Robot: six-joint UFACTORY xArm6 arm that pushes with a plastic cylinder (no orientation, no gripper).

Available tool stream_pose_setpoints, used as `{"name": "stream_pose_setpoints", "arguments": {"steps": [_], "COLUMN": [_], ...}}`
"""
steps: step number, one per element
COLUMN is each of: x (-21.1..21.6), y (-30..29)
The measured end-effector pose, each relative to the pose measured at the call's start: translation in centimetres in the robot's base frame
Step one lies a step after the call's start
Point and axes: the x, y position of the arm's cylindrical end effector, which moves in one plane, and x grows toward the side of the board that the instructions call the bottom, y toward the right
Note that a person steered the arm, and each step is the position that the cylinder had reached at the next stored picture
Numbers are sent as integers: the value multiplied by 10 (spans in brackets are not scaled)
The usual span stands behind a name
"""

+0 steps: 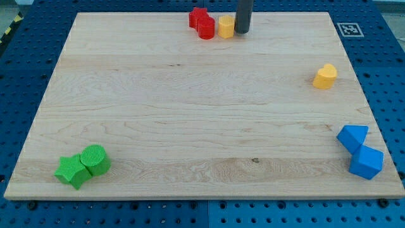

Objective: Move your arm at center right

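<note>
My tip [242,31] stands at the view's top, just right of centre, on the wooden board [190,107]. It is right beside a small yellow block [226,27], touching or nearly touching its right side. Left of that sit a red cylinder [206,28] and a red star-like block [198,17], packed together. A yellow heart-shaped block [325,76] lies alone at the view's right, well below and right of my tip.
Two blue blocks sit at the bottom right, a triangular one [352,137] and a chunkier one [366,162]. A green star [71,170] and a green cylinder [95,158] sit at the bottom left. A marker tag [347,29] is off the board's top right corner.
</note>
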Motion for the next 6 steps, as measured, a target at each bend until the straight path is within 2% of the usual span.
{"name": "stream_pose_setpoints", "arguments": {"steps": [1,2,3,4,5,6], "x": [1,11,44,107,178,203], "y": [20,83,164,227,261,256]}}
